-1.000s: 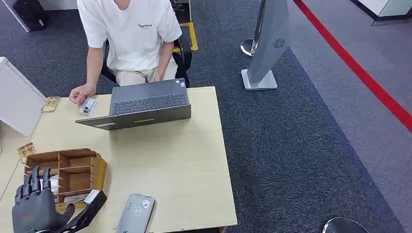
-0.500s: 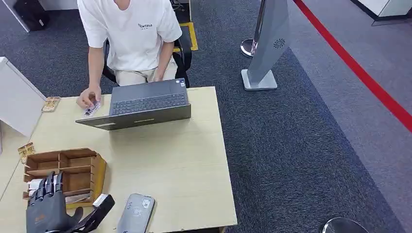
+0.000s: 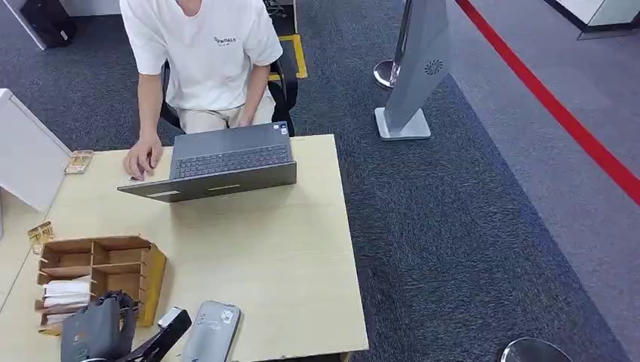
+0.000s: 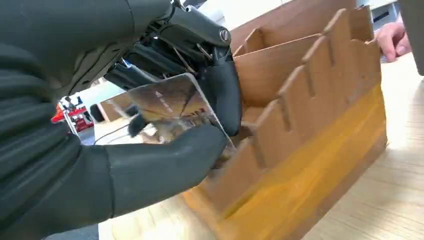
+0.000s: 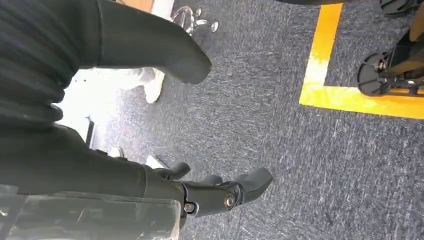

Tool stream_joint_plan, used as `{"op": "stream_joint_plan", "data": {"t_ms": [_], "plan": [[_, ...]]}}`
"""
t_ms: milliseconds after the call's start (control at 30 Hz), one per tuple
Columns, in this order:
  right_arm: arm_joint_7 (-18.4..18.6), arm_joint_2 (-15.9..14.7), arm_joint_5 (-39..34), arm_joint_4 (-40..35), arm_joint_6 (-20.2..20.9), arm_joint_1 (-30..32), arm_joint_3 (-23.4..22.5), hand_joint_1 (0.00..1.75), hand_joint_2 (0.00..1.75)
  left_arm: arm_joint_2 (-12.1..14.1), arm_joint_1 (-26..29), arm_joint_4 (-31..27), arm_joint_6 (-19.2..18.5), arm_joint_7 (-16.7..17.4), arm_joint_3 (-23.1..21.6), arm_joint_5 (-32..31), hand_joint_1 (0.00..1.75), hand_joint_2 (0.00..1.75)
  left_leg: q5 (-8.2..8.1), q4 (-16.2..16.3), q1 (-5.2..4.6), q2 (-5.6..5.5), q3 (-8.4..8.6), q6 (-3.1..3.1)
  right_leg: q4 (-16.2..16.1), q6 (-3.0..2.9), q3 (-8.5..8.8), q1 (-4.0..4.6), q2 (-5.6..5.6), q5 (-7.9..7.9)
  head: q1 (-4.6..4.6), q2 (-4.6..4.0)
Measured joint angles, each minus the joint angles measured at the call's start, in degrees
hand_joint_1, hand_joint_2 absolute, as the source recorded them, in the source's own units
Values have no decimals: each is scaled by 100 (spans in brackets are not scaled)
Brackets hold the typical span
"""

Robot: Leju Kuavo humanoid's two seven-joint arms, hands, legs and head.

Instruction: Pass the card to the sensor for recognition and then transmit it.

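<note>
My left hand (image 3: 96, 333) is low at the table's near left corner, just in front of the wooden organizer (image 3: 106, 268). It pinches a card (image 3: 173, 317), with the grey sensor pad (image 3: 212, 332) lying flat beside it. In the left wrist view the card (image 4: 172, 102) sits between the thumb and the dark fingers of my left hand (image 4: 150, 155), close against the notched organizer wall (image 4: 310, 125). My right hand (image 5: 100, 165) hangs over the carpet with its fingers apart and nothing in them.
A person in a white shirt sits at the far side behind an open laptop (image 3: 223, 160), one hand (image 3: 142, 158) flat on the table beside it. A white box (image 3: 26, 154) stands at the left edge. White cards (image 3: 66, 292) fill an organizer slot.
My left hand has turned and slid toward the sensor pad and the near edge, closing on the card. The person's hand lowered a card to the table by the laptop.
</note>
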Motion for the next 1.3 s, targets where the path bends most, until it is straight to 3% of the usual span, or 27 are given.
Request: {"op": "stream_joint_plan", "data": {"t_ms": [433,933,1167,1300], "plan": [[2,-2,0,0,2,1,-2,0,175,-98,-28,-74,219,-22,4,0,175,175,0,0,0,0,0,0,0,0,0,0,0,0,0,0],[17,0,0,-9,44,3,-2,0,175,-100,48,-1048,203,-168,-175,7,175,175,0,1,0,0,1,0,0,0,-1,0,0,0,2,0],[2,-2,0,-15,70,17,0,0,175,258,-27,-1692,70,-11,-812,173,175,175,1,2,0,0,1,0,0,0,-3,0,0,0,-2,0],[-9,-24,0,13,77,24,137,0,175,437,-693,-1751,57,242,-1104,6,175,175,14,2,2,-17,-6,5,0,0,-1,2,-19,5,4,0]]}}
